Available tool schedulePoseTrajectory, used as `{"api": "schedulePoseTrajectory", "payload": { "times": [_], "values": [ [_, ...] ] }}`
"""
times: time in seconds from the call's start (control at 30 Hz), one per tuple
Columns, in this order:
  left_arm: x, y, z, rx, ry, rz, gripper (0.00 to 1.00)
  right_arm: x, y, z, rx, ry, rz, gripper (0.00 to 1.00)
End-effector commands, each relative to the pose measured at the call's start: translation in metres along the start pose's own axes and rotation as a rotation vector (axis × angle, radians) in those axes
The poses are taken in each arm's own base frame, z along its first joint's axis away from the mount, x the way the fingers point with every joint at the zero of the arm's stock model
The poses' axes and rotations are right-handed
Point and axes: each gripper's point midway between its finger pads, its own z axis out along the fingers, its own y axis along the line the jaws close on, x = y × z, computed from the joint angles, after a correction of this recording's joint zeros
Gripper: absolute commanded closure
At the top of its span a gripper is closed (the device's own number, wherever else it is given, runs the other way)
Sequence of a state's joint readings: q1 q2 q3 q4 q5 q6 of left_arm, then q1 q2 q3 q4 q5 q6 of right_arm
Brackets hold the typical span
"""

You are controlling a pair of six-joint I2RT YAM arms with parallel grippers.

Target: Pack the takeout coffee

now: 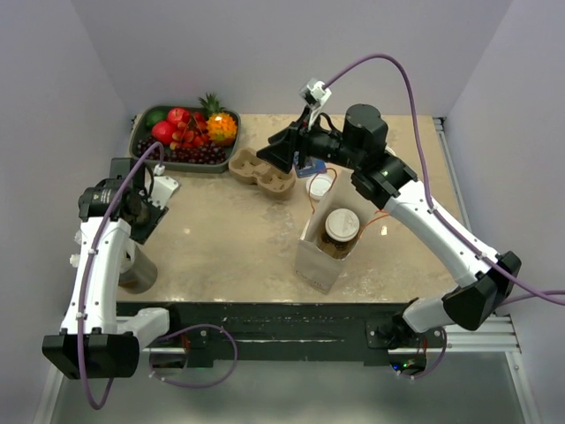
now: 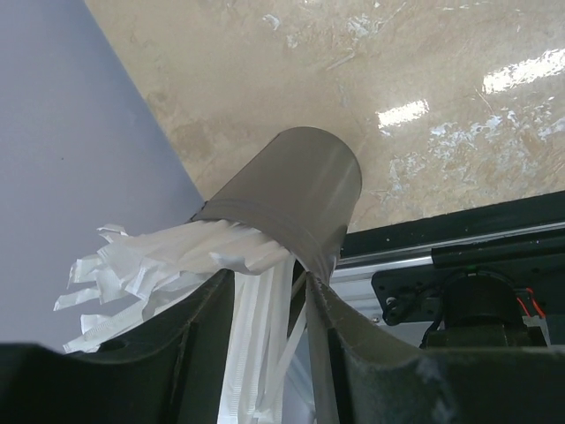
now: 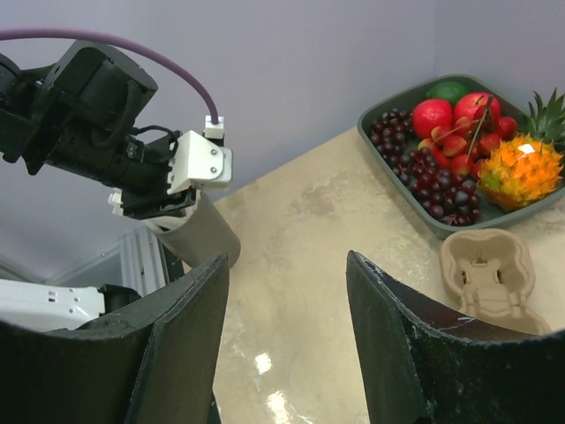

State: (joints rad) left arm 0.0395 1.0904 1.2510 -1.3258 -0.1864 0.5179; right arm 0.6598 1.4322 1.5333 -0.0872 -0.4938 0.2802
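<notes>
Far left of the paper bag, the left claw is set around white wrapped straws fanning from a grey cup; whether they are pinched cannot be told; several might be dragged out together, or the grey cup tipped. Behind the bag, the right claw is spread and empty; the takeout coffee stands inside the bag, packed, and could be knocked over.

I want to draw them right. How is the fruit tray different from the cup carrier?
The tray is dark grey-green; the carrier is light brown pulp. The tray is heaped with fruit; the carrier's cup holes are empty. The tray is bigger and sits in the far left corner; the carrier lies beside it, nearer the middle. Both rest flat on the table.
</notes>
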Motion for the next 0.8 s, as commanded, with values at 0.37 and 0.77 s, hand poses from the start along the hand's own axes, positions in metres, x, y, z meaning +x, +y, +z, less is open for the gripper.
{"api": "schedulePoseTrajectory", "payload": {
  "times": [0.37,0.77],
  "values": [
    [-0.012,0.021,0.000,-0.085,-0.023,-0.004,0.66,-0.029,0.009,0.001,-0.039,-0.080,-0.013,0.40],
    [-0.017,0.020,0.009,-0.075,-0.038,0.010,0.84,-0.032,0.010,0.004,-0.044,-0.084,-0.007,0.40]
  ]
}}
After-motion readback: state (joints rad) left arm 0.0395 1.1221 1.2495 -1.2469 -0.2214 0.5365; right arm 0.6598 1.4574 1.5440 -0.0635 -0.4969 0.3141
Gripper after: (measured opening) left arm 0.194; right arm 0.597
